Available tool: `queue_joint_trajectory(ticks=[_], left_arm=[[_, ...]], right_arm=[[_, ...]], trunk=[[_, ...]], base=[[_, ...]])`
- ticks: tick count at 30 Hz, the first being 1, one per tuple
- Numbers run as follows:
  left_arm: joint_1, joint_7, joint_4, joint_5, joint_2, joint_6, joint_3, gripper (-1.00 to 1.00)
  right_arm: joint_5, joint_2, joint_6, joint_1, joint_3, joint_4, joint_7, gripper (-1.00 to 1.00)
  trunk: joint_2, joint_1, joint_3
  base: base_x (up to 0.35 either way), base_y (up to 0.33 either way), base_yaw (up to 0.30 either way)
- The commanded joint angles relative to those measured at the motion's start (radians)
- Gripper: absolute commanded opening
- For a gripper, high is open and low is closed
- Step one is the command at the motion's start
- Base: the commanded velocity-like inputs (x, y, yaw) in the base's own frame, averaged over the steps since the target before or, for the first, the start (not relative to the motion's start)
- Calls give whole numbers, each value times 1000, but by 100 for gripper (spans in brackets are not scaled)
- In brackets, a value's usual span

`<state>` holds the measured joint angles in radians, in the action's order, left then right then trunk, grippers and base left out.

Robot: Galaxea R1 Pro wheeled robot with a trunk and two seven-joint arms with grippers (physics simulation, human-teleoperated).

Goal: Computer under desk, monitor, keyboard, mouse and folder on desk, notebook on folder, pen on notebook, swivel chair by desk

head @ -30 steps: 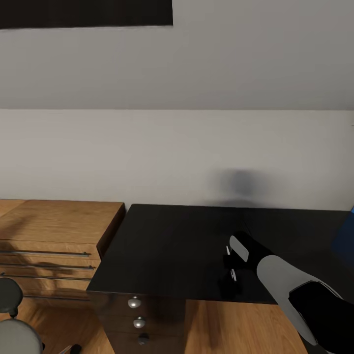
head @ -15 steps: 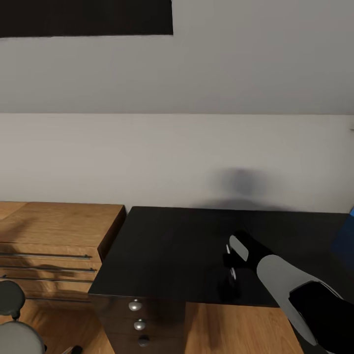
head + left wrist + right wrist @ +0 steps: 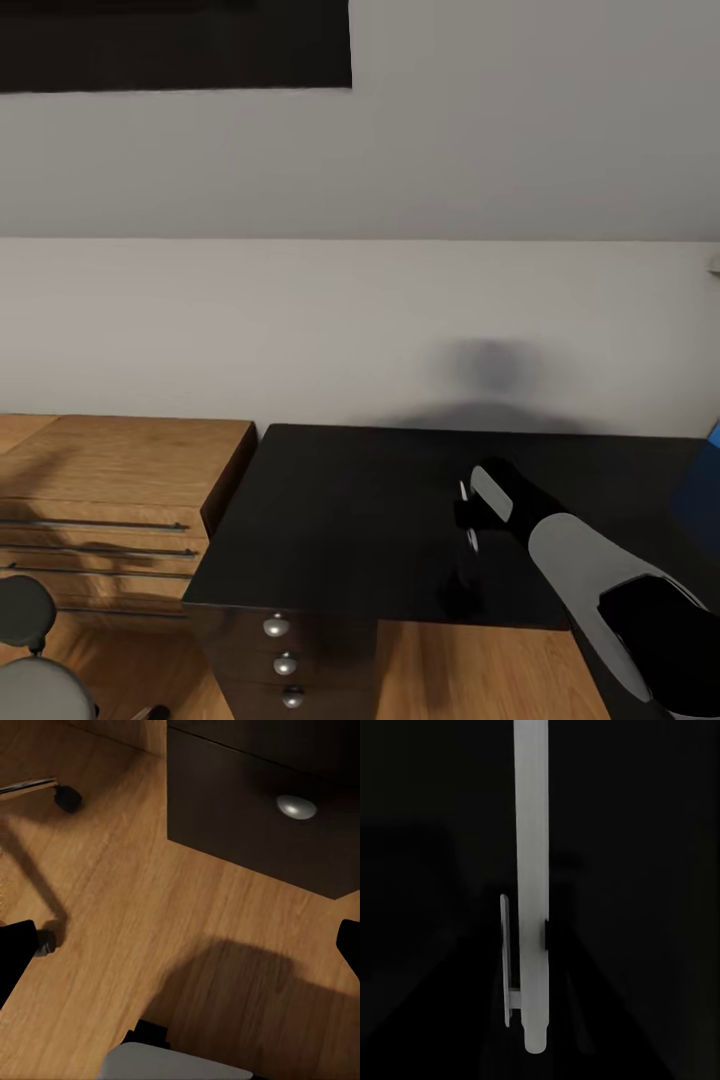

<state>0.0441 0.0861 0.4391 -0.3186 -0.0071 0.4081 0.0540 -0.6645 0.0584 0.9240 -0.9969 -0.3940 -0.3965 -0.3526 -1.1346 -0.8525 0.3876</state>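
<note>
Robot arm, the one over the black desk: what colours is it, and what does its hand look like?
In the head view, the right arm is a rounded tube in bands: black near the shoulder, pale grey in the middle, black again toward the tip, with a pale grey oval patch. Its end effector is black. The left end effector's dark fingers show at the edges of the left wrist view.

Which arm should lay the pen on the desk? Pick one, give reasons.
Right: the right gripper holds the pen above the desk. The left gripper hangs open over the floor beside the drawers.
</note>
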Motion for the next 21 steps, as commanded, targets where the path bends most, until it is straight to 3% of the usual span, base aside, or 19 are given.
queue_joint_trajectory(ticks=[1,21], left_arm=[[0,9,2,-1,1,2,6,100],[0,12,0,-3,2,1,6,100]], right_arm=[[-11,1,2,0,-7,-4,-6,-100],[-50,1,10,1,-2,-70,-3,-100]], trunk=[[7,4,-2],[147,81,-65]], base=[[0,0,0],[0,0,0]])
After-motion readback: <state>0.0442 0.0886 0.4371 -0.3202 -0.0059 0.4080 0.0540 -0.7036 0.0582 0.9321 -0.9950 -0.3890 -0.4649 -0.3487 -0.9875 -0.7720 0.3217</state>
